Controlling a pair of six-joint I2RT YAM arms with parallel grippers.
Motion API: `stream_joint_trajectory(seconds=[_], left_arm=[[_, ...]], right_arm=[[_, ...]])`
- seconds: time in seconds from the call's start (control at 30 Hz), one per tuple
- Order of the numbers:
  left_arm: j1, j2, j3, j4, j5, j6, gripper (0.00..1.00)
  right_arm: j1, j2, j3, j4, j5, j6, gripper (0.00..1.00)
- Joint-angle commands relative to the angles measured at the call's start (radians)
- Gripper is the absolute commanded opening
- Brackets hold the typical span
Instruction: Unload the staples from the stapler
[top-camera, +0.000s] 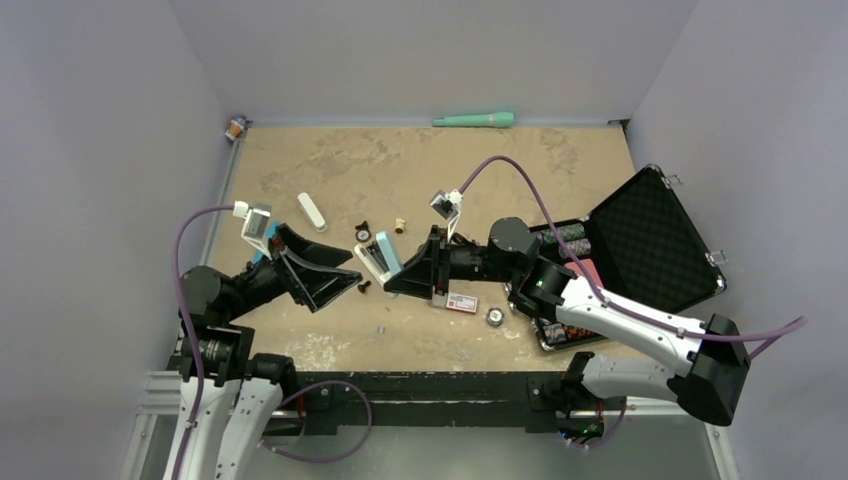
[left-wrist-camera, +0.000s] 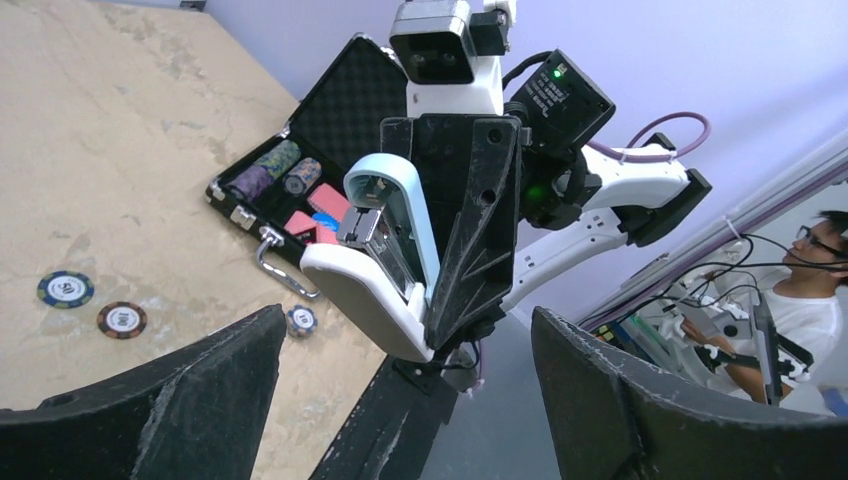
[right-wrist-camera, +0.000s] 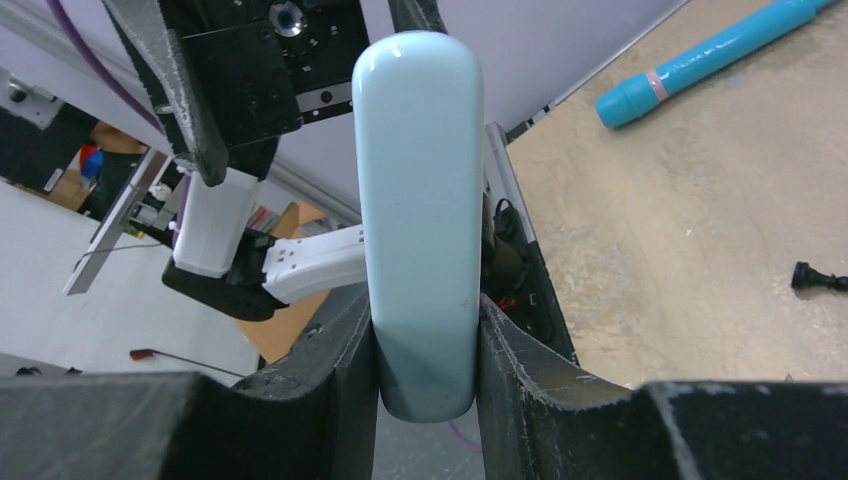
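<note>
Right gripper (right-wrist-camera: 425, 365) is clamped on the light blue bar of the stapler (right-wrist-camera: 418, 190), holding it off the table (top-camera: 480, 170) near its middle. Stapler is hinged open, white bar splayed from blue, metal magazine exposed. Staples within cannot be made out. Left gripper (left-wrist-camera: 410, 400) stands wide apart, empty, just beside the stapler, not touching. Open chip case (top-camera: 650, 240) lies right.
</note>
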Motion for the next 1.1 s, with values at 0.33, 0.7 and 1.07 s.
stream_joint_trajectory(seconds=[0.33, 0.7, 1.07], left_arm=[[0.002, 0.058, -0.052, 0.299, 0.024, -0.126, 0.89], [0.002, 0.029, -0.055, 0.355, 0.038, -0.183, 0.81], [0.002, 0.022, -0.057, 0.362, 0.037, -0.194, 0.61]], right_arm=[[0.044, 0.039, 0.129, 0.138, -0.044, 0.048, 0.00], [0.062, 0.102, 0.180, 0.152, -0.043, 0.055, 0.00], [0.075, 0.141, 0.181, 0.183, -0.047, 0.065, 0.00]])
